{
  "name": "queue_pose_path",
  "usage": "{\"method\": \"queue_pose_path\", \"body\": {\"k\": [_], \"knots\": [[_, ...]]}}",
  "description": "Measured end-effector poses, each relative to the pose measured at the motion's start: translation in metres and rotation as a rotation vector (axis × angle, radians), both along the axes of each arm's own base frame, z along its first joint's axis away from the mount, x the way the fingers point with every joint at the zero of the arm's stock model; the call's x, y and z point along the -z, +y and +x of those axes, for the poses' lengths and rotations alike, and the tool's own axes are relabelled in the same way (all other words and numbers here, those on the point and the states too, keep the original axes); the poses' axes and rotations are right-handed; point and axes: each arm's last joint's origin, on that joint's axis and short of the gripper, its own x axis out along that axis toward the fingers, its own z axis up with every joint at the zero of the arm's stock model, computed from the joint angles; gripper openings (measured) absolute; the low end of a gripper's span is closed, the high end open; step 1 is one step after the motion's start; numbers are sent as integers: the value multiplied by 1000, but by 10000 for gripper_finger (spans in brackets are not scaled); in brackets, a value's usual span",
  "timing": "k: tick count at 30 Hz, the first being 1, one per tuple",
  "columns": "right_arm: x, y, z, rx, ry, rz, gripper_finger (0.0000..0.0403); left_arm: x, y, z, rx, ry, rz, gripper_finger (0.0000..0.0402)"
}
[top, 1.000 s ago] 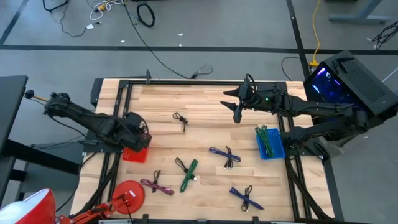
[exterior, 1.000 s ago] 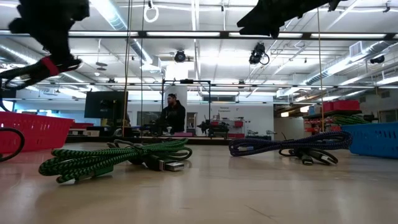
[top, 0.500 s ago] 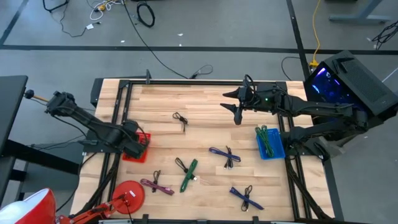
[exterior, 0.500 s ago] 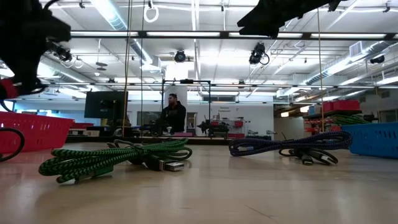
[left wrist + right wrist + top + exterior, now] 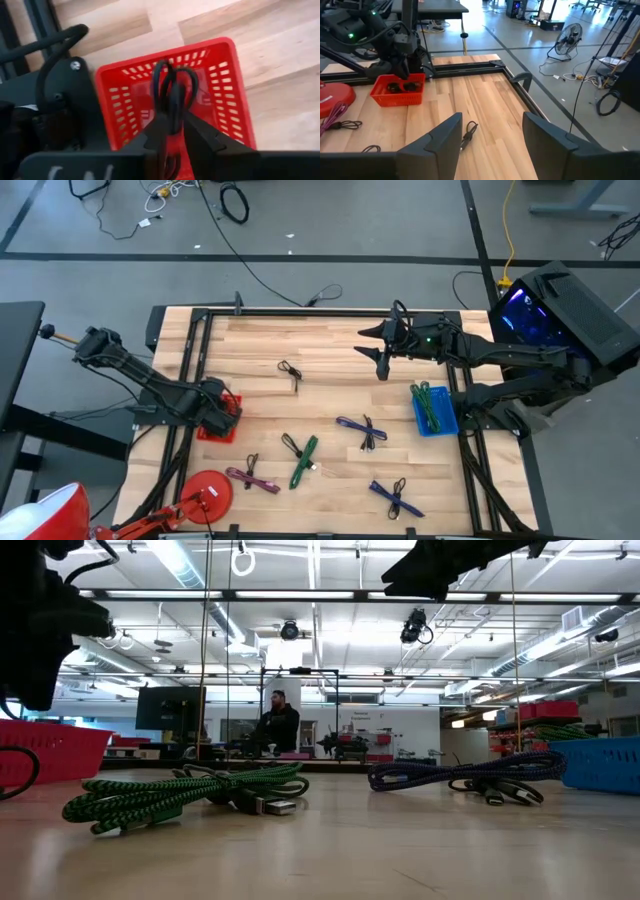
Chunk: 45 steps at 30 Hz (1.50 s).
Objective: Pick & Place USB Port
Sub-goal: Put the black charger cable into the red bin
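My left gripper (image 5: 220,412) is low over the red basket (image 5: 214,429) at the table's left edge, opening to release a coiled black USB cable (image 5: 172,92). In the left wrist view the coil hangs between my fingers inside the red basket (image 5: 125,100). My right gripper (image 5: 381,362) hovers open above the table's far right part, touching nothing; its fingers (image 5: 441,141) stand wide apart. A small black cable (image 5: 291,371) lies on the wood ahead of it. My left gripper is letting go of the black cable's coil between its two fingers (image 5: 157,132), coming from above and pointing down. The looped end (image 5: 170,75) sticks out past the fingertips inside the red basket. Whether the coil rests on the basket floor, I cannot tell.
Several bundled cables lie on the table's near half: green (image 5: 303,461), dark blue (image 5: 362,430), purple (image 5: 252,478), blue (image 5: 396,496). A blue basket (image 5: 445,423) at the right edge holds a green cable. A red round object (image 5: 205,492) sits by the near left corner.
My left gripper has moved toward the table's near edge and down, over the red basket, carrying the black cable with it. During the last half second it has stayed nearly still there. The right arm has kept still.
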Motion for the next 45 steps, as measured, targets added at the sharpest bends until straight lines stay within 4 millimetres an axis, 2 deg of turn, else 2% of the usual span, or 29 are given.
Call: {"method": "queue_pose_path", "body": {"k": [7, 10, 16, 19, 22, 27, 32, 36, 45], "knots": [[0, 0, 0, -5, 0, 2, 207, -7, 1, 3, 7, -55, 70, 114], [0, 0, 0, -5, 0, 2, 207, -20, 2, 6, 33, -121, 135, 122], [0, 2, 1, -18, -4, 20, 207, -59, 4, 24, 99, -384, 285, 125], [2, 5, 3, -72, -5, 36, 207, -71, 12, 42, 230, -405, 327, 126], [2, 11, 6, -122, -13, 43, 207, -74, 23, 67, 482, -367, 400, 126], [2, 23, 8, -166, -8, 59, 207, -66, 48, 95, 910, -154, 548, 126], [3, 35, 9, -211, -7, 71, 207, -46, 75, 111, 1158, 45, 532, 126], [2, 42, 10, -239, -18, 69, 207, -26, 91, 123, 1281, 193, 520, 126], [1, 51, 10, -257, -25, 74, 207, 3, 110, 149, 1496, 286, 551, 126]]}}
